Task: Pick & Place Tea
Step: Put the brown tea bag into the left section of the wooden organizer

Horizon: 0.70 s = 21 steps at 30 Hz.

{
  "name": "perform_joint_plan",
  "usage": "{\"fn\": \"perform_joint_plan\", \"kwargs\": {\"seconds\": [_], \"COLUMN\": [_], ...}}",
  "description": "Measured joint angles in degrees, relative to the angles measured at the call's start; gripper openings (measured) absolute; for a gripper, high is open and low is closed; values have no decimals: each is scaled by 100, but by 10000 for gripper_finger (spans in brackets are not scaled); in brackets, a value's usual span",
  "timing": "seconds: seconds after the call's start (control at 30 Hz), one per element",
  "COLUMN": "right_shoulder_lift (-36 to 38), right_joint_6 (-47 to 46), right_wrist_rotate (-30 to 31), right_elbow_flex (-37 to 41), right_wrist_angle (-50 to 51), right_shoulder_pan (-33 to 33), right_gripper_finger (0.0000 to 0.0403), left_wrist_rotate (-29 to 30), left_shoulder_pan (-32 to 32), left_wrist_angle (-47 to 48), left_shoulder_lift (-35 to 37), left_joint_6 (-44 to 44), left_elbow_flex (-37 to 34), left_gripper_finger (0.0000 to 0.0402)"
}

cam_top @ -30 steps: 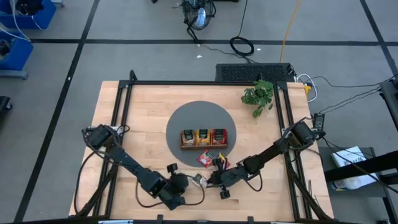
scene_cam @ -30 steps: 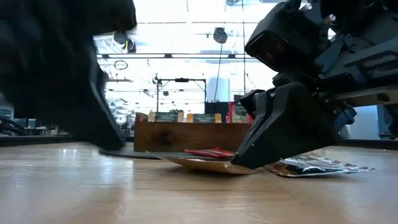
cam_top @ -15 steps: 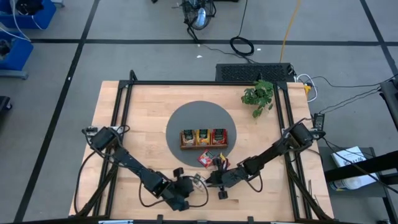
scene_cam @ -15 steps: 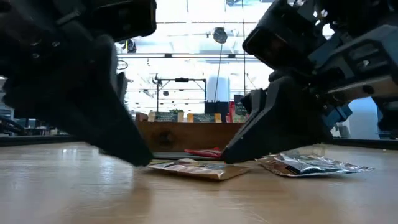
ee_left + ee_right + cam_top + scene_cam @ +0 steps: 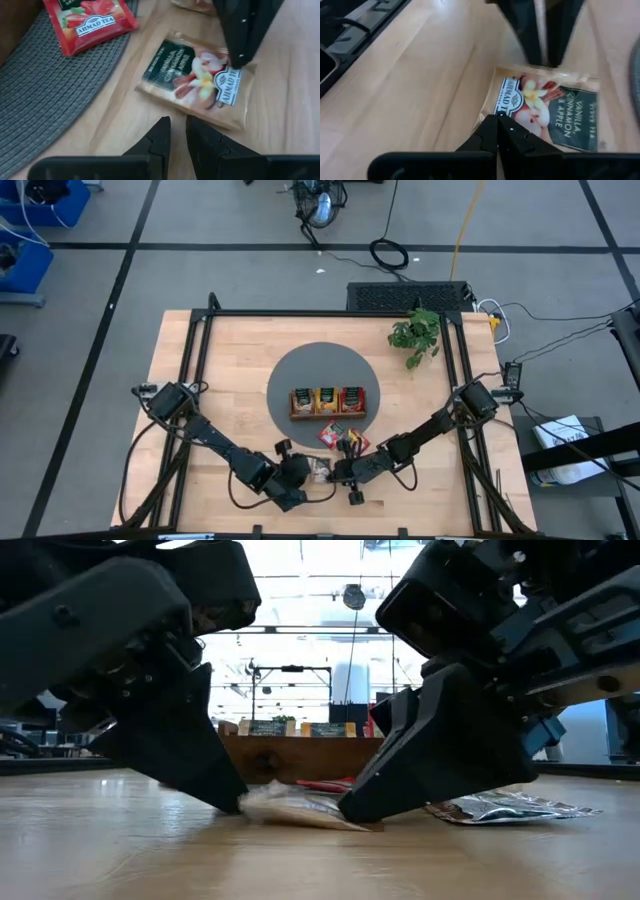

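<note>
We find the vanilla sachet (image 5: 196, 80) flat on the counter (image 5: 200, 380), long axis front-back, between both grippers. The left gripper (image 5: 178, 131), fingers narrowly parted, faces its left edge; the right gripper (image 5: 498, 131), fingers closed, pins its right edge.

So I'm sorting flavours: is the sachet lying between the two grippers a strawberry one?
No, the sachet in the left wrist view reads vanilla, cinnamon and apple; the red strawberry sachet lies apart, on the grey mat.

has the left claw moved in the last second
Yes. In the high view the left claw has travelled right along the table's front edge, closing on the tea sachet pinned by the right claw, nearer the wooden tray.
</note>
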State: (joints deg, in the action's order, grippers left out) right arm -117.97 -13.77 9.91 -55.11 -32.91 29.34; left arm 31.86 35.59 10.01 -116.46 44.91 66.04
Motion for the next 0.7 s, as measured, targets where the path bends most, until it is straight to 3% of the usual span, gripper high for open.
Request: {"fn": "perform_joint_plan", "kwargs": {"seconds": [0.3, 0.47, 0.7], "right_shoulder_lift": [-9, -9, -7], "right_joint_6": [404, 395, 248], "right_wrist_rotate": [-119, -113, 39], "right_elbow_flex": [11, 11, 10], "right_wrist_angle": [-229, -227, -229], "right_shoulder_pan": [2, -49, -164], "right_gripper_finger": [0, 0, 0], "left_wrist_rotate": [211, 264, 67], "left_shoulder_pan": [232, 368, 316], "left_wrist_angle": [-215, -1181, -1146], "left_shoulder_lift": [286, 317, -88], "left_joint_6": [-386, -998, -635], "left_elbow_flex": [-7, -2, -9], "left_gripper_finger": [67, 67, 67]}}
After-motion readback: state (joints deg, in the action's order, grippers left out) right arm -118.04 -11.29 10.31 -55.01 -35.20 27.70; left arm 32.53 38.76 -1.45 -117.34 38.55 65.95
